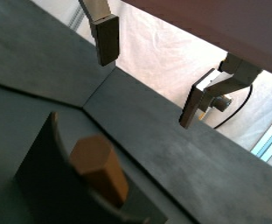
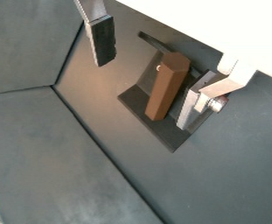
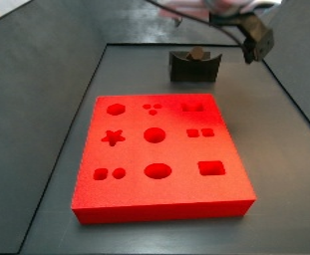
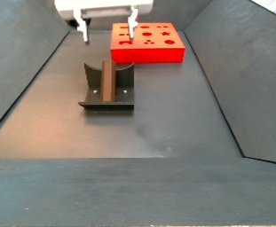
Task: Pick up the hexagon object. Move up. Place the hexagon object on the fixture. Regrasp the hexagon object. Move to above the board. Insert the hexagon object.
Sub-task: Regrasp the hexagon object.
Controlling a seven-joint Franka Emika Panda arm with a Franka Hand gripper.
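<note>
The brown hexagon object [image 2: 167, 85] leans upright against the back of the dark fixture [image 2: 156, 124], its foot on the fixture's base plate; it also shows in a wrist view [image 1: 100, 166] and a side view [image 4: 109, 81]. My gripper [image 4: 106, 32] hangs open above the fixture [image 4: 106, 99], on the board's side of it, with nothing between its fingers [image 1: 107, 44]. In both wrist views the jaws stand wide apart and the hexagon object is apart from both pads. The red board [image 3: 157, 149] lies flat with its shaped recesses facing up.
The dark floor is walled in by sloped dark side panels [image 4: 21, 80]. In a side view the board [image 4: 147, 43] lies beyond the fixture; in the other the fixture [image 3: 194, 67] stands behind the board, near the gripper [image 3: 256, 40].
</note>
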